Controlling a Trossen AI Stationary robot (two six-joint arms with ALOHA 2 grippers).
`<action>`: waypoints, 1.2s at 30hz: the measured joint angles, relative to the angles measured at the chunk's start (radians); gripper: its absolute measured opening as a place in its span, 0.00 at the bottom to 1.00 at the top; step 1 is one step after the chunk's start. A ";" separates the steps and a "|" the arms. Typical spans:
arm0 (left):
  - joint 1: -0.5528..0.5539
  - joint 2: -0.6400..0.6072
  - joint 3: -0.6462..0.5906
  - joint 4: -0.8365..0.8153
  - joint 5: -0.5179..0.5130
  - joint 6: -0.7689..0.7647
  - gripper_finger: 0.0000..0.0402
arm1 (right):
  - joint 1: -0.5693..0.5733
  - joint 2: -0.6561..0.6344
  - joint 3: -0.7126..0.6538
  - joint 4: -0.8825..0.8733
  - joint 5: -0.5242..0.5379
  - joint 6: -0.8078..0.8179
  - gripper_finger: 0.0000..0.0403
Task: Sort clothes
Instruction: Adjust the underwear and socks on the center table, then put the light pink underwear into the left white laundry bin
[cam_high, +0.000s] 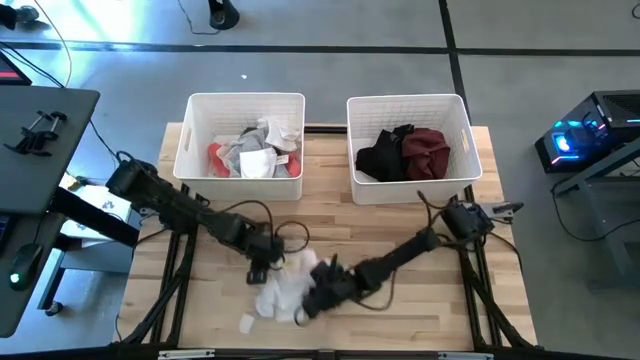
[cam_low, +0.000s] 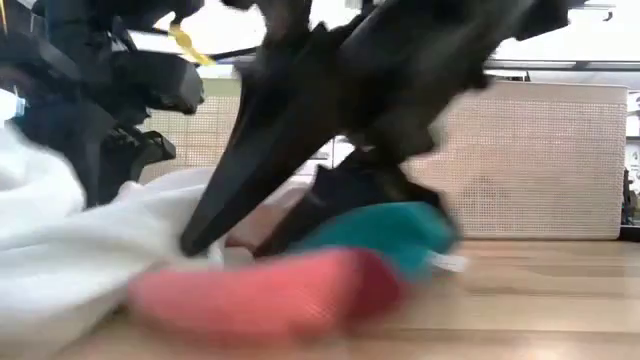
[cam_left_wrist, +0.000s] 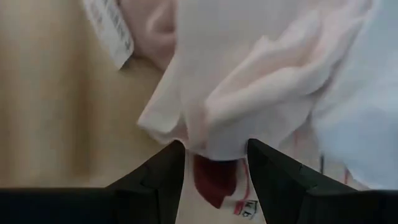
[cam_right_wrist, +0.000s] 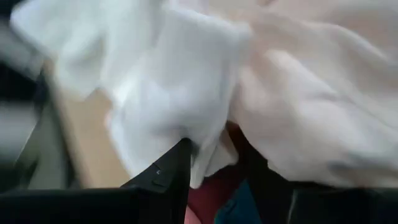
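Both arms are down at the near middle of the wooden table (cam_high: 420, 300), meeting over one small heap of clothes.

Left gripper (cam_high: 270, 262): sits at the far-left edge of the heap. In its wrist view the two dark fingers (cam_left_wrist: 163, 177) stand apart, with folds of the white garment (cam_left_wrist: 261, 93) lying right at the tips and a dark red piece (cam_left_wrist: 214, 180) in the gap between them. Whether the tips actually pinch cloth, cannot tell; nothing is clearly clamped.

Right gripper (cam_high: 318, 296): sits on the right side of the same heap, just beside the left gripper. Both dark fingers show, with white cloth and dark red and teal pieces between them. Grip or no grip: cannot tell.

Low view, under the right gripper: a coral garment (cam_low: 270, 295) lies on the table in front, a teal garment (cam_low: 385, 235) just behind it, white cloth piled to the side.

A small white scrap (cam_high: 247, 323) lies on the table near the heap, apart from both grippers.

Well beyond the grippers, at the far edge:
- left basket (cam_high: 195, 150): white, grey and coral pieces inside
- right basket (cam_high: 472, 150): a black garment (cam_high: 380, 155) beside a maroon garment (cam_high: 428, 150)
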 joint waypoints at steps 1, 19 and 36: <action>0.009 -0.019 0.000 -0.049 -0.026 -0.001 0.40 | -0.022 0.000 0.004 -0.005 0.025 -0.004 0.34; 0.077 -0.423 -0.252 0.187 -0.049 0.218 0.40 | -0.092 -0.235 0.295 -0.671 0.056 -0.194 0.34; 0.081 -0.203 -0.372 0.398 -0.027 0.276 0.05 | -0.048 -0.252 0.303 -0.719 0.263 -0.113 0.34</action>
